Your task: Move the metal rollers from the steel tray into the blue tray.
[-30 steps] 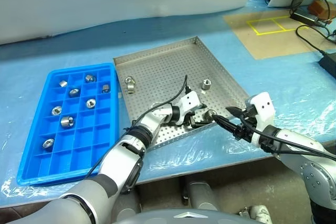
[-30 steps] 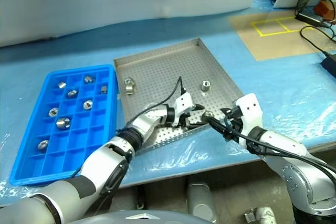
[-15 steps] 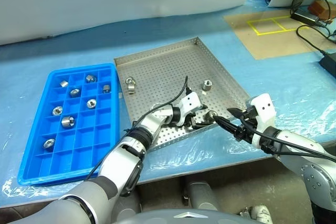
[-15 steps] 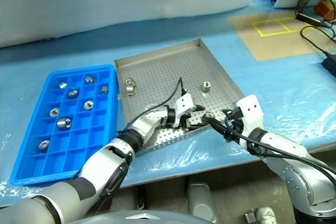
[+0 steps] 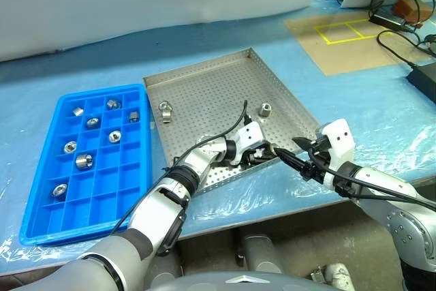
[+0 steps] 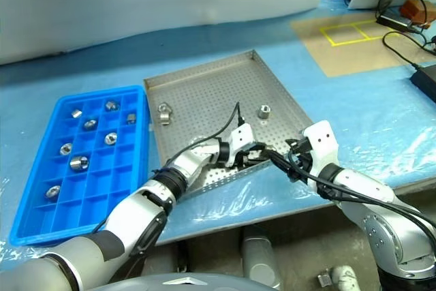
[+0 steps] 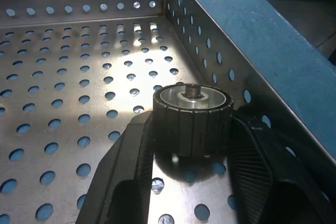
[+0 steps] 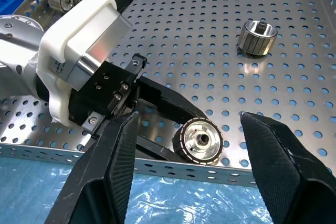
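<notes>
One of the metal rollers [image 7: 192,118] sits pinched between the left gripper [image 8: 173,129] fingers, down on the steel tray [image 5: 204,93] floor by its near rim, with the right gripper [image 8: 189,166] hovering spread wide just beside it, holding nothing.

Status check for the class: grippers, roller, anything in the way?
Left gripper shut on roller in steel tray. Right gripper open, close beside it. Blue tray unobstructed.

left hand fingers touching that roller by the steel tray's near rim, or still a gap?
Touching. In the left wrist view both fingers of the left hand press the roller from either side with no gap; the right wrist view shows it clamped too.
</notes>
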Motion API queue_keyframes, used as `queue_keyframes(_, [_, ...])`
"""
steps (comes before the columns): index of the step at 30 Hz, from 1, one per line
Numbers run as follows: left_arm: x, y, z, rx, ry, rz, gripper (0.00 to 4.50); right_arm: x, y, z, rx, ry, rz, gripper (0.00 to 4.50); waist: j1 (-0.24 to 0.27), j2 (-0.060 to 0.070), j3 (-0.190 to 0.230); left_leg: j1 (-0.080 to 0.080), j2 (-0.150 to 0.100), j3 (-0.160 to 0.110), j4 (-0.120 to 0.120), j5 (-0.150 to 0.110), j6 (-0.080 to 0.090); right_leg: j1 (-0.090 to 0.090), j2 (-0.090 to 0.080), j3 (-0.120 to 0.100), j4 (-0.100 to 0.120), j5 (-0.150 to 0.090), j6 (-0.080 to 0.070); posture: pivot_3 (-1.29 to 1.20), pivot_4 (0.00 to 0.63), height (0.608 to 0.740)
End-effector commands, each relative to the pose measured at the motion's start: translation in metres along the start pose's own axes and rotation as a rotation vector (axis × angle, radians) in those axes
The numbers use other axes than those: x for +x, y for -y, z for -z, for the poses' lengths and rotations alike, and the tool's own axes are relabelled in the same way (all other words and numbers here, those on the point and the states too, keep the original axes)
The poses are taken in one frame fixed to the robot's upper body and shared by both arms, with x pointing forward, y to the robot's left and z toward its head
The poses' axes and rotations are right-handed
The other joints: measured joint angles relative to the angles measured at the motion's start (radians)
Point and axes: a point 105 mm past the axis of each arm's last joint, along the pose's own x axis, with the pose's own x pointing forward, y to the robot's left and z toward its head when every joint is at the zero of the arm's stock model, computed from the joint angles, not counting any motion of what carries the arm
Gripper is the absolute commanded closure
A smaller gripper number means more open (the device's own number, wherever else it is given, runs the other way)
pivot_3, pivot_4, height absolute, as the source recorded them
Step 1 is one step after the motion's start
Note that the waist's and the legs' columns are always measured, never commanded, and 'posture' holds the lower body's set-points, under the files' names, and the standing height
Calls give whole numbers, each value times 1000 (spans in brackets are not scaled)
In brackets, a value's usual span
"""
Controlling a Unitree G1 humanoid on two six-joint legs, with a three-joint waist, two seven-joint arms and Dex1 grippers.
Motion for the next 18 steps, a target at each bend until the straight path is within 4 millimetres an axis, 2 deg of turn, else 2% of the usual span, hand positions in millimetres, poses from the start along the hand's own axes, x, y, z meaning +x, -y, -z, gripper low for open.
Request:
queue_keyframes(1, [6,6,-3,5,14,13,2763,-1,-5,-9,-20,36,-16,1241,0,0,0,0,0,0,0,0,0,0,0,0,0,0,0,-601,150,740])
queue_keyframes(4, [5,-1,-6,9,24,-30,2764,-1,-5,-7,-17,34,-19,1241,0,0,0,0,0,0,0,0,0,0,0,0,0,0,0,-597,150,740])
queue_keyframes(9, [-6,-23,-28,0,125,-138,2764,0,-4,-8,-14,40,-27,1241,-4,0,0,0,0,0,0,0,0,0,0,0,-1,0,0,-585,150,740])
queue_keyframes(12, [-20,-37,-38,-13,177,-194,2764,1,-4,-9,-13,50,-33,1241,-9,0,0,-1,0,0,0,0,0,0,0,-1,-1,0,0,-573,150,740])
queue_keyframes(18, [-50,-51,-42,6,180,-261,2764,10,-2,-20,-21,89,-67,1241,-26,0,0,-2,0,0,0,0,0,0,0,-1,-1,0,0,-518,150,740])
